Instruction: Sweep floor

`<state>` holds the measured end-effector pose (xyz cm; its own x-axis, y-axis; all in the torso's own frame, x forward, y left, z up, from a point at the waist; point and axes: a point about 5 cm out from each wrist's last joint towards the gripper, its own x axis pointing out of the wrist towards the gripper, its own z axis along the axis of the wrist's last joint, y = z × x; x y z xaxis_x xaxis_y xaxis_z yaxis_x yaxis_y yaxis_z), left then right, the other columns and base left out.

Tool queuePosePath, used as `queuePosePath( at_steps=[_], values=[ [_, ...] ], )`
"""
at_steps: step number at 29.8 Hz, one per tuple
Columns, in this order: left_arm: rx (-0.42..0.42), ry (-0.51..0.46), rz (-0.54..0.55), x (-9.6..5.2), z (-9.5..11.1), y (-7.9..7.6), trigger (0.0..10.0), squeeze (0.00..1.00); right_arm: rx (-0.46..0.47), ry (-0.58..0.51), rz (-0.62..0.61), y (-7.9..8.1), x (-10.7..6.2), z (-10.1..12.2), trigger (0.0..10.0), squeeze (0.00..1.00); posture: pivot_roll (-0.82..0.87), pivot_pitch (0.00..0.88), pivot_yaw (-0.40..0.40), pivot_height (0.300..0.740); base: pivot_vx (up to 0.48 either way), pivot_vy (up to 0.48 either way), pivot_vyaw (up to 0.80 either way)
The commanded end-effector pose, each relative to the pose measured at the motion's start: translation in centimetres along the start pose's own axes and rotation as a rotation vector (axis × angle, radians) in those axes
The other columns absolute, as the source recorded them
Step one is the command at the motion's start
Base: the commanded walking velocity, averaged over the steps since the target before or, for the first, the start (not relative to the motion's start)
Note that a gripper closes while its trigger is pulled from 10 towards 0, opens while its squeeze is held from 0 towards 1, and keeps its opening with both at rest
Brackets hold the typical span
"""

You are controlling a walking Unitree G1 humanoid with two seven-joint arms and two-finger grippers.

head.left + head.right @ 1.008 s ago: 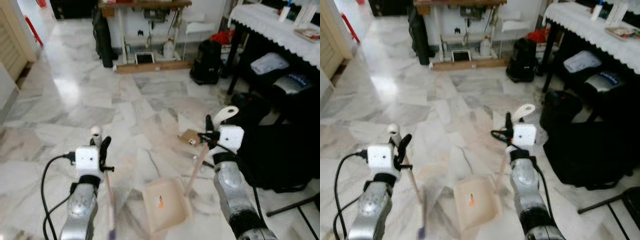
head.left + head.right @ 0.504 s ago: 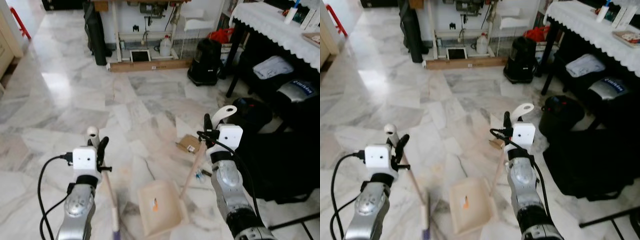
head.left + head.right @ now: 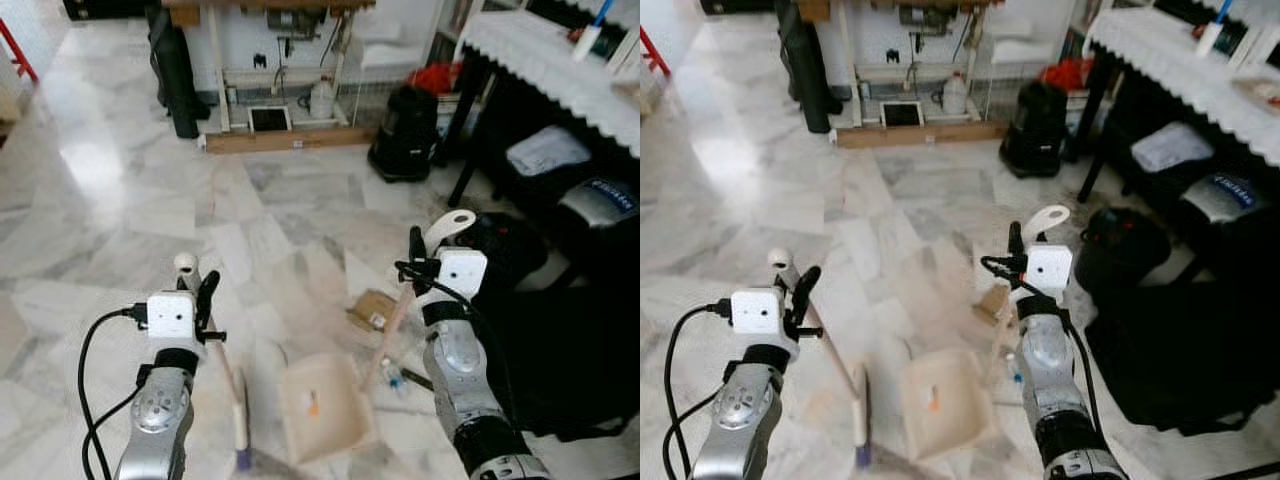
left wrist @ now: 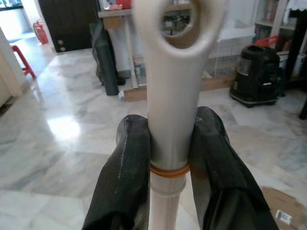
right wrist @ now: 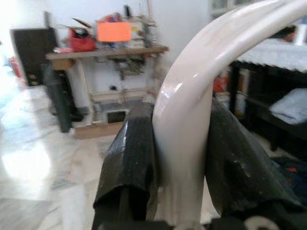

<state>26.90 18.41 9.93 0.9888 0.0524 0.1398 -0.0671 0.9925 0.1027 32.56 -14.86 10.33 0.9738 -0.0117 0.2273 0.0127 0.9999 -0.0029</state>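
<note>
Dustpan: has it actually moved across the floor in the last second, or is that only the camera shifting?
Yes. The dustpan has come closer to the cardboard scrap lying on the floor ahead of it.

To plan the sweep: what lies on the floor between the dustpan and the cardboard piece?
Bare marble between the dustpan and the cardboard piece, seen from the left eye view.
</note>
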Motion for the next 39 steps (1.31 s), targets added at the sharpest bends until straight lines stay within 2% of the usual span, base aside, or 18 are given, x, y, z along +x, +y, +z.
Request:
queuePosePath(
  at_steps=[1,12,33,39],
  values=[
    [0.0,-0.044,-0.008,0.32,0.97,-0.17,10.0,0.02,-0.014,-0.052,-0.003,-0.33,0.67,1.14,10.0,0.0,0.02,0.08,-0.047,0.74,0.416,0.0,0.0],
    [-0.006,-0.046,-0.002,0.28,1.0,-0.23,10.0,0.01,-0.01,-0.052,0.0,-0.2,0.6,1.14,10.0,0.0,0.02,0.082,-0.048,0.74,0.409,0.0,0.0],
    [-0.013,-0.048,-0.006,0.35,1.05,-0.29,10.0,0.0,-0.001,-0.036,-0.023,-0.47,0.4,0.98,10.0,0.0,0.01,0.088,-0.045,0.74,0.0,0.0,0.0],
    [-0.015,-0.046,-0.008,0.34,1.01,-0.31,10.0,0.0,0.007,-0.032,-0.023,-0.46,0.38,0.93,10.0,0.0,0.01,0.09,-0.045,0.74,0.0,0.0,-0.8]
  ],
)
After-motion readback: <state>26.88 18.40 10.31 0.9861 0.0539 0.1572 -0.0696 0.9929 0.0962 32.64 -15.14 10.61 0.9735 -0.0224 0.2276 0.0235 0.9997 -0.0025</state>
